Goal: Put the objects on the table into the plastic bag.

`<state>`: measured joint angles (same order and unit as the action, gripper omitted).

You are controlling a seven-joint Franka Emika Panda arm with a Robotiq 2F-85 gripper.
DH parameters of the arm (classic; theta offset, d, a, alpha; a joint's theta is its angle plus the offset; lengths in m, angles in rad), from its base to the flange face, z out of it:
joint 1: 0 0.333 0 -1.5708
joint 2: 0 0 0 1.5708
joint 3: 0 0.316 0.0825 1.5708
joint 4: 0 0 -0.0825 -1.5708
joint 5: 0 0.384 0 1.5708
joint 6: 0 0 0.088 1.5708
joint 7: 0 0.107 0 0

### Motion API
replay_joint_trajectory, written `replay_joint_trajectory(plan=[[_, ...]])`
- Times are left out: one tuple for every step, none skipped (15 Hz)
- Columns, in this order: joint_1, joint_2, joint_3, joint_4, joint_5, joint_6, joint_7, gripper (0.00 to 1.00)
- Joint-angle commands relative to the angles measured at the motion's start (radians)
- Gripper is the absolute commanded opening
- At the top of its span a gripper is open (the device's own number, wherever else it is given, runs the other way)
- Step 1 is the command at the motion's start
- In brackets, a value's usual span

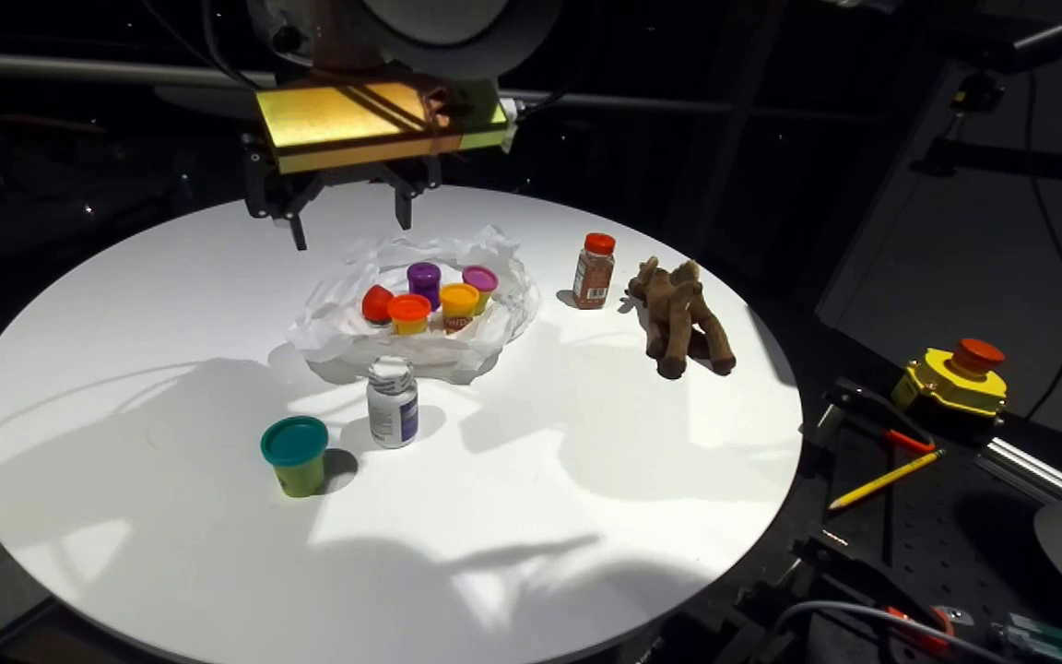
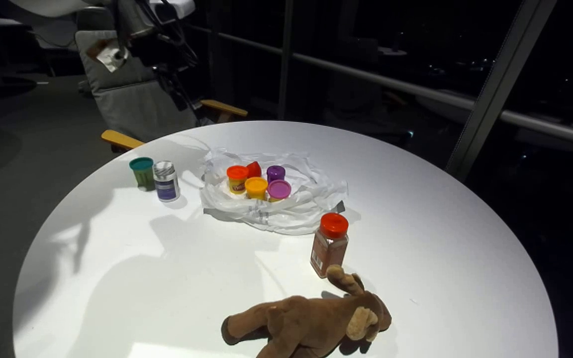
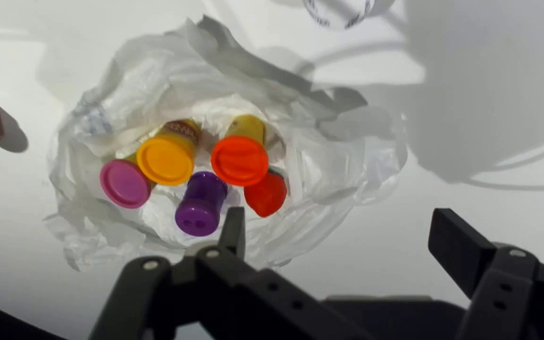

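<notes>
Because the plastic bag (image 1: 443, 355) lies spread on the white table (image 1: 660, 461) with its mouth upward, what is done can be counted: five objects sit inside its crumpled rim, an orange-lidded tub (image 3: 239, 161), a yellow-lidded tub (image 3: 165, 160), a pink-lidded tub (image 3: 125, 184), a purple container (image 3: 201, 204) and a small red object (image 3: 266, 193). Four are left outside: the white bottle (image 1: 393, 412) near the bag, the teal-lidded tub (image 1: 295, 456) just beside that bottle, the red-capped jar (image 1: 594, 275) off another side of the bag, and the brown plush toy (image 1: 678, 300) beyond the jar. I judge the task a little past halfway, with the toy probably the hardest fit. The gripper (image 1: 352, 236) hangs above the table near the bag, its fingers spread wide with nothing held between them.

Folds of plastic hide the lower parts of several items, and I cannot tell whether anything more lies under them, nor what the red object is. The wrist view cuts off the red-capped jar and what I take for the white bottle's cap, and leaves out the teal-lidded tub and the toy; in an exterior view the brown plush toy (image 2: 311, 320) runs past the lower edge, and the gripper sinks into the dark
</notes>
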<state>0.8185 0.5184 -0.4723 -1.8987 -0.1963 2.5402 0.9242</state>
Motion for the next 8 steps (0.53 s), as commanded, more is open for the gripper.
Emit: replay_joint_trajectory(plan=[[-0.045,-0.147,0.121,-0.092,-0.098,-0.129,0.063,1.0],[-0.07,-0.161,0.165,-0.102,-0.103,-0.161,0.064,1.0],[-0.095,-0.172,0.207,-0.111,-0.104,-0.185,0.064,1.0],[-0.131,-0.177,0.259,-0.121,-0.078,-0.208,0.037,1.0],[-0.167,-0.174,0.307,-0.131,-0.053,-0.219,0.011,1.0],[-0.2,-0.168,0.35,-0.14,-0.039,-0.221,-0.004,1.0],[-0.233,-0.162,0.388,-0.154,-0.031,-0.2,-0.014,1.0],[-0.26,-0.158,0.417,-0.174,-0.042,-0.156,-0.018,1.0]])
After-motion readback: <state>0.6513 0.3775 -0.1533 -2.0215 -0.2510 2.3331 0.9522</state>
